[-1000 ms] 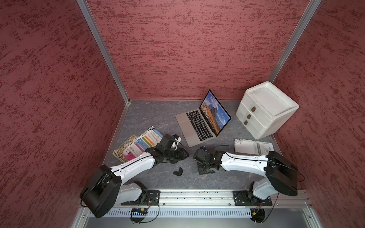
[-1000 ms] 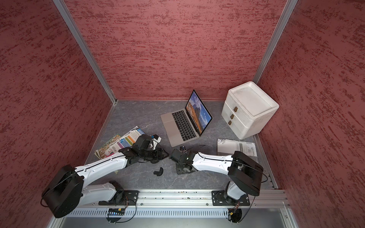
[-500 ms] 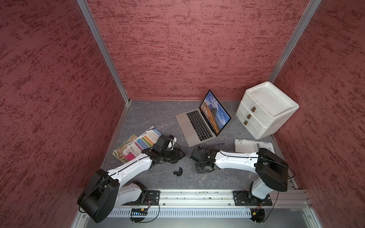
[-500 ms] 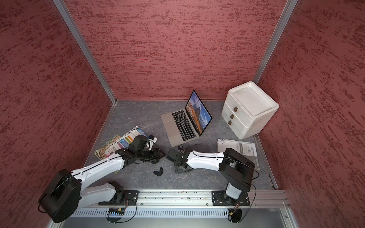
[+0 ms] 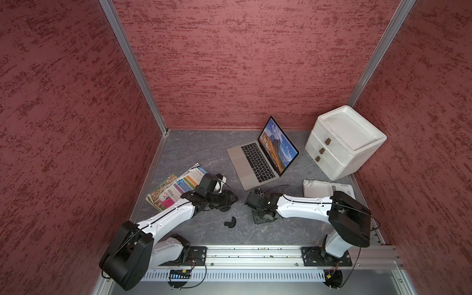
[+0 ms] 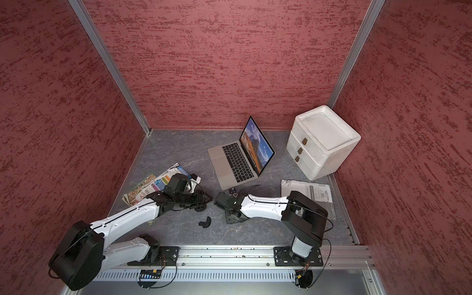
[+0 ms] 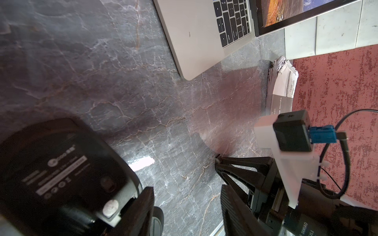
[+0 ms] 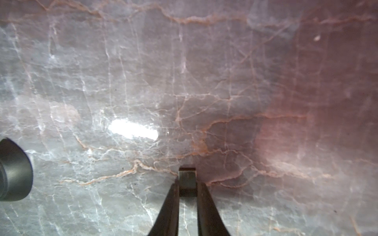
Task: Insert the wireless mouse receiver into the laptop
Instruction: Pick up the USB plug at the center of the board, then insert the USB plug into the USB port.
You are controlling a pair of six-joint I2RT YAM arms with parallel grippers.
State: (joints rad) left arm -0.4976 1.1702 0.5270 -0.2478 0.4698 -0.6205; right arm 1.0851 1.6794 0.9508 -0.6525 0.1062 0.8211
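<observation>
In the right wrist view my right gripper (image 8: 187, 183) is shut on the wireless mouse receiver (image 8: 187, 176), a tiny dark stub sticking out past the fingertips just above the grey marble table. Both top views show this gripper (image 5: 256, 220) pointing down, near the front corner of the laptop (image 5: 255, 163) but clear of it. The laptop is open, silver-grey, with its screen lit. My left gripper (image 7: 186, 191) stands open over bare table. The black mouse (image 7: 61, 173) lies belly up against the outer side of one finger (image 7: 143, 210).
A curved black mouse cover piece (image 5: 231, 222) lies on the table between the two arms. Magazines (image 5: 176, 189) lie at the left. A white drawer unit (image 5: 342, 143) stands at the back right. A booklet (image 5: 321, 186) lies by the right arm.
The right gripper's jaws have come together on the receiver, and that arm has shifted a little to the left. The left arm has drawn back slightly to the left.
</observation>
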